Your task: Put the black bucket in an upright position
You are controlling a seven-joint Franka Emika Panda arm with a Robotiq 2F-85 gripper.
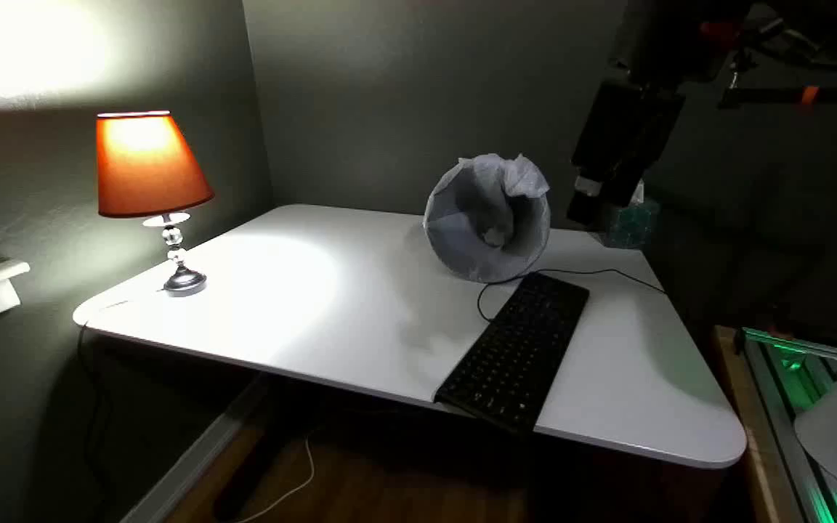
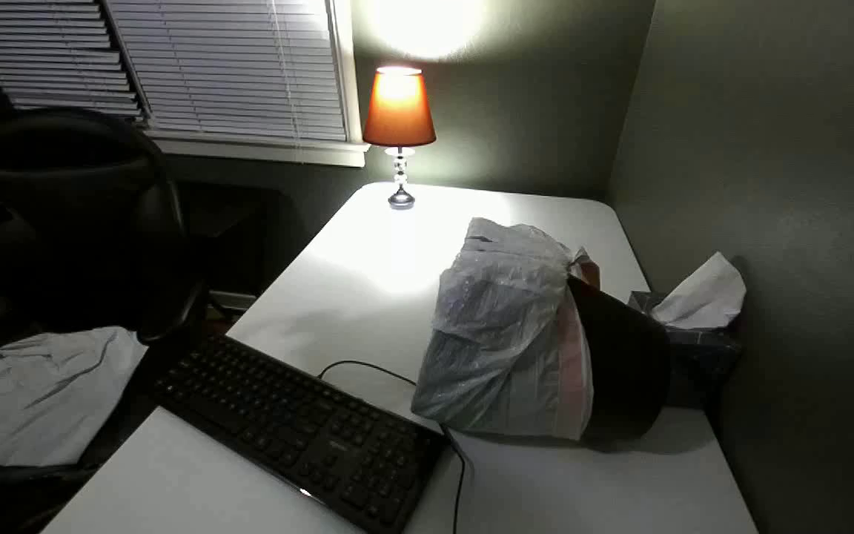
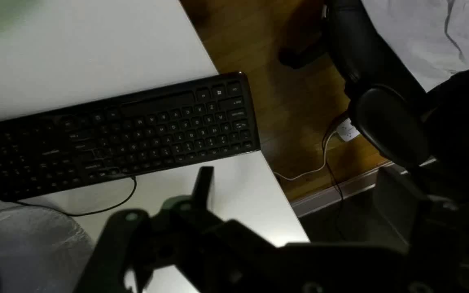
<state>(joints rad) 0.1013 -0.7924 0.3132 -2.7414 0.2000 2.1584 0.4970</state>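
The black bucket (image 1: 455,232) lies on its side on the white desk (image 1: 360,319), lined with a crinkled white bag. In an exterior view its open mouth faces the camera; in an exterior view its dark body (image 2: 623,363) and base point toward the wall. Part of its bag-lined mouth shows at the lower left of the wrist view (image 3: 35,244). My gripper (image 1: 593,207) is in the air above the desk, to the right of the bucket in that view and apart from it. In the wrist view the fingers (image 3: 301,189) are wide apart with nothing between them.
A black keyboard (image 1: 520,349) lies in front of the bucket, overhanging the desk edge, its cable (image 2: 368,363) near the bucket's mouth. A tissue box (image 2: 694,363) stands behind the bucket's base by the wall. A lit orange lamp (image 1: 146,167) stands at the far end. A chair (image 2: 78,222) stands beside the desk.
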